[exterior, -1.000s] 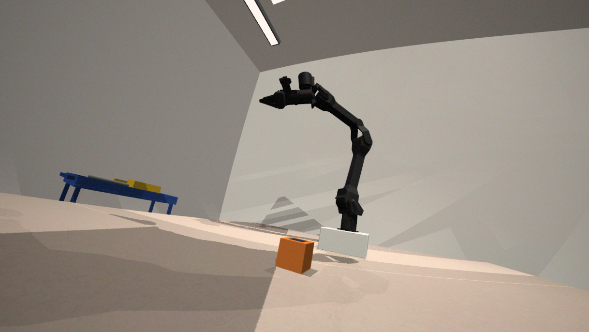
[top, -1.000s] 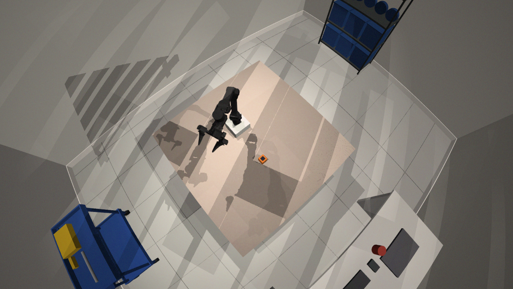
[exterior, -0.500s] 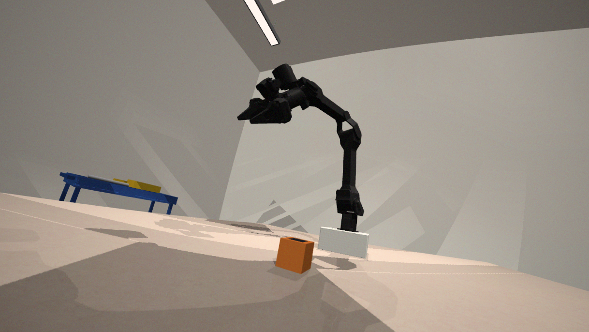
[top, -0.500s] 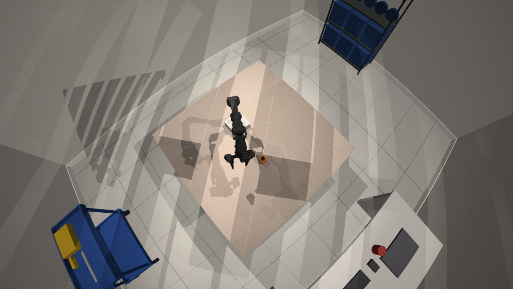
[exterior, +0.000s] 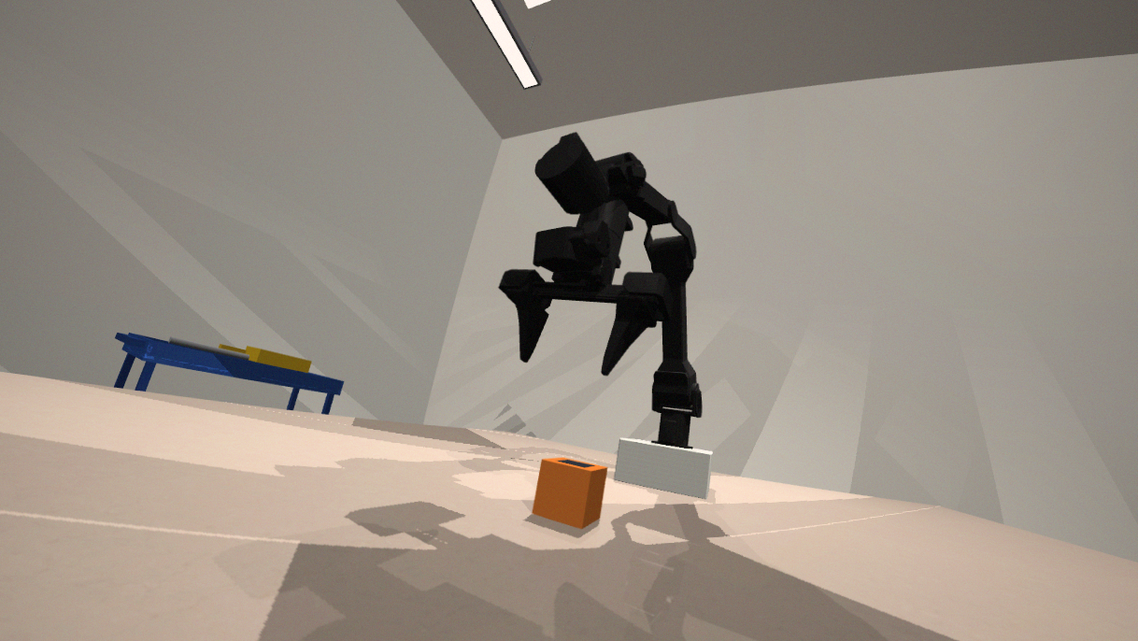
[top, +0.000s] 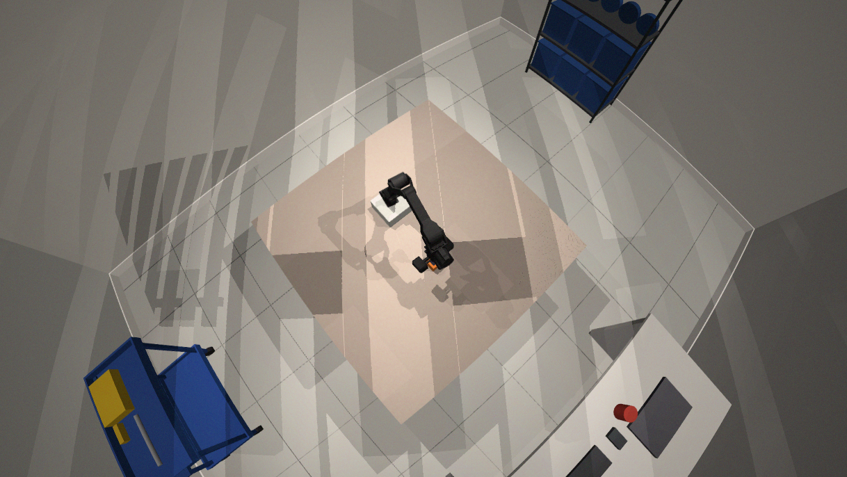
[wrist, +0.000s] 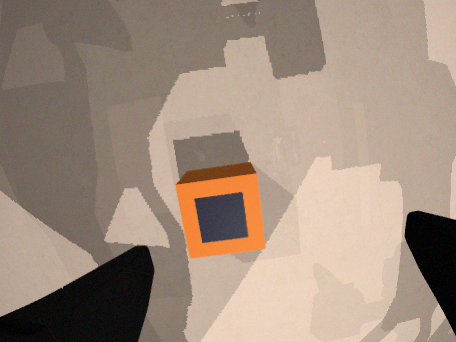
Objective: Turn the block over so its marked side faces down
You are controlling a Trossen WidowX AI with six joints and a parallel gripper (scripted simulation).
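Because the block [top: 432,265] [exterior: 568,493] [wrist: 222,252] sat mark-up on the table [top: 398,355] [exterior: 159,477] [wrist: 350,200] below my gripper [top: 429,263] [exterior: 564,368] [wrist: 284,246], its fingers spread wide and empty, I judged it best to square them to opposite sides before lowering straight down.

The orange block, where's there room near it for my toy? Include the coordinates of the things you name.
Room shows on the table [top: 402,379] [exterior: 159,477] [wrist: 240,300] between the block [top: 432,265] [exterior: 563,495] [wrist: 222,217] and the white base [top: 391,214] [exterior: 663,469], and between the block and the table's bottom corner in the top view. It's crowded right above the block: the open tool [top: 432,258] [exterior: 565,368] [wrist: 284,246] hangs there, so keep hands out.
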